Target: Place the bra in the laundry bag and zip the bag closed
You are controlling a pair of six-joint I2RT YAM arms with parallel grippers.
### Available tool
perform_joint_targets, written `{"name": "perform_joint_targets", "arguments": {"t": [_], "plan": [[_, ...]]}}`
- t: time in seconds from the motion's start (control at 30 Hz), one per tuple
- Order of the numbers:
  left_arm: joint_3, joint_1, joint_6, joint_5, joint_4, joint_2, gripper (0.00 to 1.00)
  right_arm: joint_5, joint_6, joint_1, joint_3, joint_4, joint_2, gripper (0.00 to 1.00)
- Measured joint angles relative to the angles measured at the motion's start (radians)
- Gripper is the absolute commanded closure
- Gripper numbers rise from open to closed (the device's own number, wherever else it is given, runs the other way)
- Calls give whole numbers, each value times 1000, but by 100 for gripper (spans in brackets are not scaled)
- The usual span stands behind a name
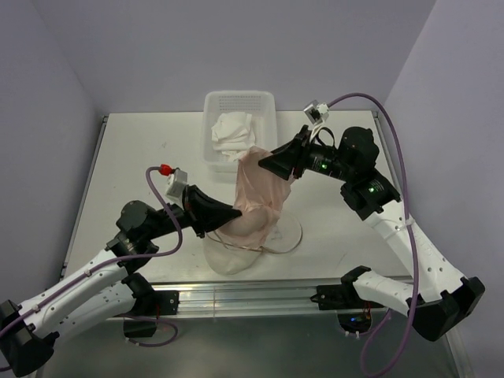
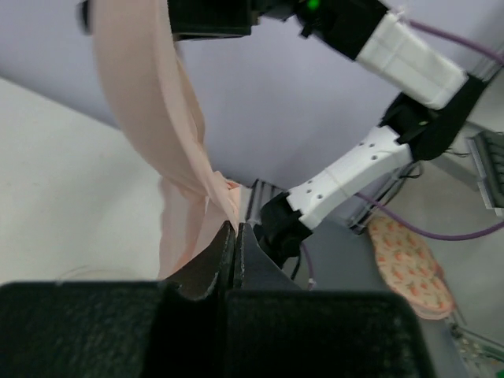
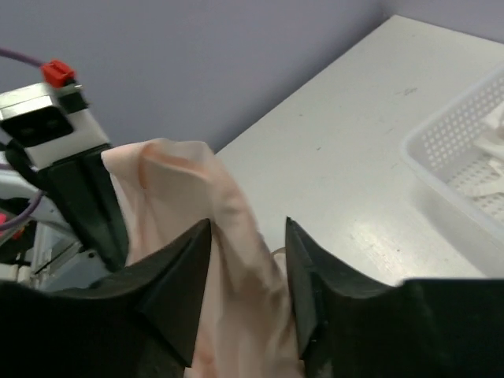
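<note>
The peach bra is pulled up into a tall fold between my two grippers. My left gripper (image 1: 236, 213) is shut on its fabric low down; the left wrist view shows the jaws (image 2: 236, 227) closed, with the fabric (image 2: 157, 118) running up from the tips. My right gripper (image 1: 264, 163) is at the top of the fold. In the right wrist view its jaws (image 3: 248, 228) stand apart, with the fabric (image 3: 173, 181) lying between them. A white rounded lump (image 1: 228, 258) lies at the bra's foot. It looks like part of the white mesh laundry bag.
A white perforated basket (image 1: 272, 102) stands just behind the bra with crumpled white cloth (image 1: 234, 130) in it; it also shows in the right wrist view (image 3: 449, 150). The bag's wire ring (image 1: 295, 236) lies flat on the table to the right of the lump.
</note>
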Motion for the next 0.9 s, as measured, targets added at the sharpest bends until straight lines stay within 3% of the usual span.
{"name": "perform_joint_targets", "arguments": {"t": [0.07,0.27,0.47,0.63,0.77,0.9], "plan": [[-12,-1,-43,24,63,1,100,26,-6,0,2,-10,8,31],[-45,-3,-178,71,299,47,100,92,-21,0,-1,-70,19,23],[-45,-3,-227,79,387,84,100,136,-48,0,-57,-73,-97,17],[-45,-3,-227,84,387,93,100,-8,-63,0,-147,40,-231,16],[-38,-3,-214,92,365,93,100,-144,-85,37,-148,119,-222,12],[-9,-2,-192,106,322,95,100,-174,-168,110,-134,60,-185,11]]}}
